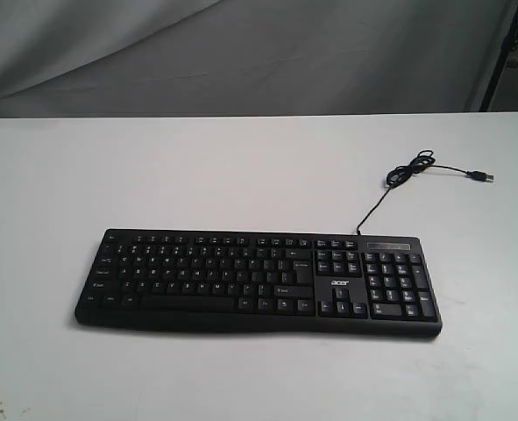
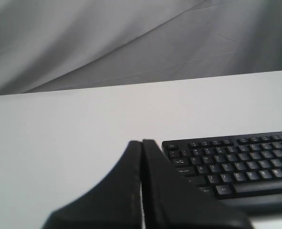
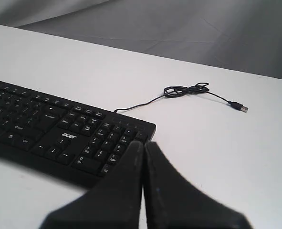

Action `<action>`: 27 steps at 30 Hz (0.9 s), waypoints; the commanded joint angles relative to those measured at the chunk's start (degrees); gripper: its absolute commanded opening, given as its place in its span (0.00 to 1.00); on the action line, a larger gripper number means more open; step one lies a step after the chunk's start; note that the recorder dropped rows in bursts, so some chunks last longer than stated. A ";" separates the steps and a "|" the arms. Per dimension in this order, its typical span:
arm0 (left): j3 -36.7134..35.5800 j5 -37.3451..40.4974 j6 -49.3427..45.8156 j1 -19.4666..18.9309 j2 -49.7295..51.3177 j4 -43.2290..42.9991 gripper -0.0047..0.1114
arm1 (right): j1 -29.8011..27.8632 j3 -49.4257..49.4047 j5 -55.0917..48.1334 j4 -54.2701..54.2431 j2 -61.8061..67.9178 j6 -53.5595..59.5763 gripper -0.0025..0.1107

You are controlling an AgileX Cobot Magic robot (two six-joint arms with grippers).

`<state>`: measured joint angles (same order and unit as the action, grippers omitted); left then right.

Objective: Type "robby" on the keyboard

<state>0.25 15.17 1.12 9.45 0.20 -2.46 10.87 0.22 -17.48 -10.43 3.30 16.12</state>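
The black full-size keyboard (image 1: 259,281) lies flat on the white table, number pad at its right end, small white logo above the arrow keys. Its thin black cable (image 1: 408,173) runs back to a loose coil and a free USB plug (image 1: 480,176). No arm shows in the exterior view. In the left wrist view my left gripper (image 2: 141,141) is shut and empty, its tips near the keyboard's (image 2: 236,164) Esc corner. The right wrist view has my right gripper (image 3: 144,142) shut and empty, tips at the number-pad corner of the keyboard (image 3: 59,129).
A grey cloth backdrop (image 1: 241,53) hangs behind the white table (image 1: 241,167). The table's far edge runs across the exterior view. Small dark specks (image 1: 0,410) mark the front left corner.
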 commanded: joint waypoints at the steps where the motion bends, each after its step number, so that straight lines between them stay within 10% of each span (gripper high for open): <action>1: -0.25 -0.42 0.16 0.36 -0.20 -0.27 0.04 | -0.35 -0.22 0.07 0.46 -0.12 -0.30 0.02; 27: -0.25 -0.42 0.16 0.36 -0.20 -0.27 0.04 | -0.35 12.71 -6.92 1.47 6.10 -0.30 0.02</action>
<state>0.25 15.17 1.12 9.45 0.20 -2.46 10.87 7.29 -22.15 -10.16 5.38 16.12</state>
